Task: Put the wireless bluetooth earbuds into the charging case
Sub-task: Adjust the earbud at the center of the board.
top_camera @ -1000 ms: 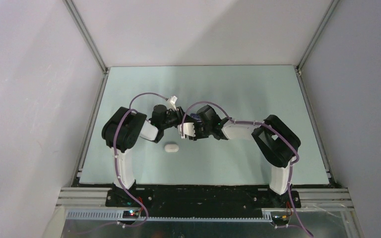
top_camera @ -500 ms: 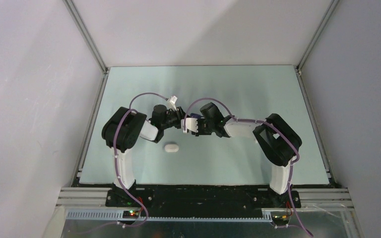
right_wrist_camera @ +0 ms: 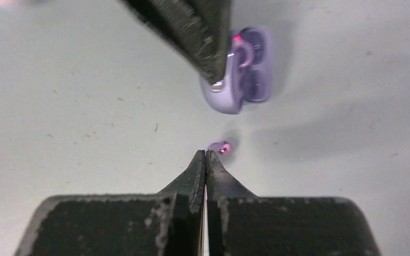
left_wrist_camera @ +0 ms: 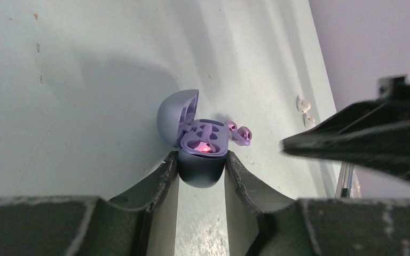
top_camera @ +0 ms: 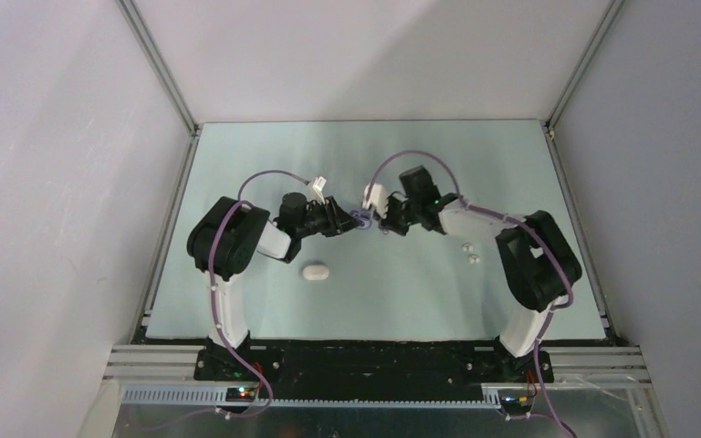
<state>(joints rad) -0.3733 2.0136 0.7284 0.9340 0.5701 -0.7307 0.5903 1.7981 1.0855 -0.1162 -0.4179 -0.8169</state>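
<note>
One purple earbud (right_wrist_camera: 220,148) lies loose on the worktop (top_camera: 265,164), just beside the open purple case (left_wrist_camera: 203,140) and just ahead of the tips of the right claw (right_wrist_camera: 206,154), whose fingers are pressed together on nothing. The case sits with its lid tipped back, its lower half clamped between the fingers of the left claw (left_wrist_camera: 200,158). A pink glow shows in one of its wells, and we cannot tell whether the second purple bud is seated there. Farther to the right, well apart from both cases, two white earbuds (top_camera: 466,246) rest on the worktop, while the white case (top_camera: 314,272) lies near the left arm, shut as far as we can see. By our reading the job is at an early stage: at least three buds are out of their cases, and the loose purple one is the nearest to being placed.
</note>
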